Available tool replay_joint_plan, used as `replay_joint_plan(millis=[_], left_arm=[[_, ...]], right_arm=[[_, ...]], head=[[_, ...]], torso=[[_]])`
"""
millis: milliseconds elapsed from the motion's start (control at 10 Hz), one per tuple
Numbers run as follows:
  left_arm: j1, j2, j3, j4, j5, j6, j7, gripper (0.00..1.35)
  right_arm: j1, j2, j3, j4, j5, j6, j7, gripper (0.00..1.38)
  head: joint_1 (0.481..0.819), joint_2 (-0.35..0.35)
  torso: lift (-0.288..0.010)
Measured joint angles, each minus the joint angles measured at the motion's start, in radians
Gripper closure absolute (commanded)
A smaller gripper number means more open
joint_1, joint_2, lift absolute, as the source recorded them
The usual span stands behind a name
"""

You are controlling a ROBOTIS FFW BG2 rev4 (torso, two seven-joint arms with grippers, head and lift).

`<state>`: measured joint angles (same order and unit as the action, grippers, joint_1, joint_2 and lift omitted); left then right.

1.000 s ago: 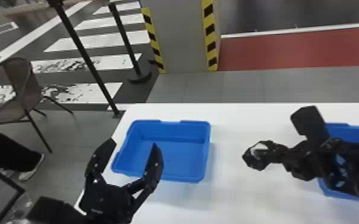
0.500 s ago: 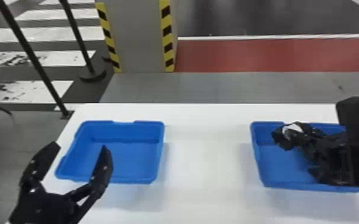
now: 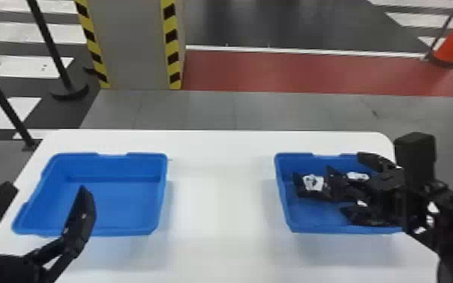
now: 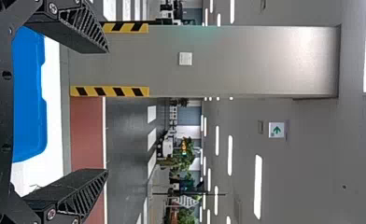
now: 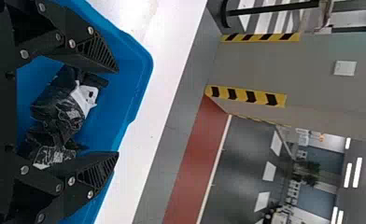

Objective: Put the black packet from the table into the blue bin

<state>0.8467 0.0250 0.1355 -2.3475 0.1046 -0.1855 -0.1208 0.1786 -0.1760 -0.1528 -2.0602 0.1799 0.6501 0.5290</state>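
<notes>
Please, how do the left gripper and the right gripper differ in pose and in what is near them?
In the head view, the left gripper points forward, while the right gripper points leftward. The left gripper has nothing between its fingers; the right gripper is at the right blue bin, with black packets by its fingers. Both are open.

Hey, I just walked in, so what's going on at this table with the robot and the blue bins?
The robot's right gripper is at the right-hand blue bin, its fingers spread apart. Black packets with white patches lie in that bin, and none looks clamped in the gripper. The left gripper is parked open near the left-hand blue bin.
</notes>
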Motion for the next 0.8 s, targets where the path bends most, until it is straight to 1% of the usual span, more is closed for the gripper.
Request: replay_joint_plan(millis=[100, 200, 300, 500, 600, 800], left_arm=[[0.0, -0.002, 0.0, 0.0, -0.001, -0.001, 0.0, 0.11], [0.0, -0.003, 0.003, 0.0, -0.001, -0.001, 0.0, 0.11], [0.001, -0.005, 0.006, 0.0, -0.001, -0.002, 0.0, 0.11], [0.001, -0.006, 0.008, 0.0, -0.003, -0.007, 0.0, 0.11], [0.003, -0.005, 0.009, 0.0, -0.002, -0.01, 0.0, 0.11], [0.008, -0.005, 0.014, 0.0, -0.001, -0.014, 0.0, 0.11]], right_arm=[[0.098, 0.014, -0.011, -0.069, -0.069, -0.123, -0.042, 0.16], [0.202, 0.034, -0.027, -0.129, -0.143, -0.258, -0.06, 0.16], [0.286, 0.052, -0.038, -0.171, -0.194, -0.365, -0.061, 0.16], [0.43, 0.067, -0.031, -0.235, -0.275, -0.524, -0.061, 0.16], [0.504, 0.082, -0.043, -0.261, -0.306, -0.581, -0.061, 0.16], [0.654, 0.117, -0.113, -0.366, -0.33, -0.601, -0.068, 0.16]], head=[[0.695, -0.01], [0.695, 0.017], [0.695, 0.028], [0.695, 0.072], [0.695, 0.075], [0.695, 0.052]], torso=[[-0.11], [-0.11], [-0.11], [-0.11], [-0.11], [-0.11]])
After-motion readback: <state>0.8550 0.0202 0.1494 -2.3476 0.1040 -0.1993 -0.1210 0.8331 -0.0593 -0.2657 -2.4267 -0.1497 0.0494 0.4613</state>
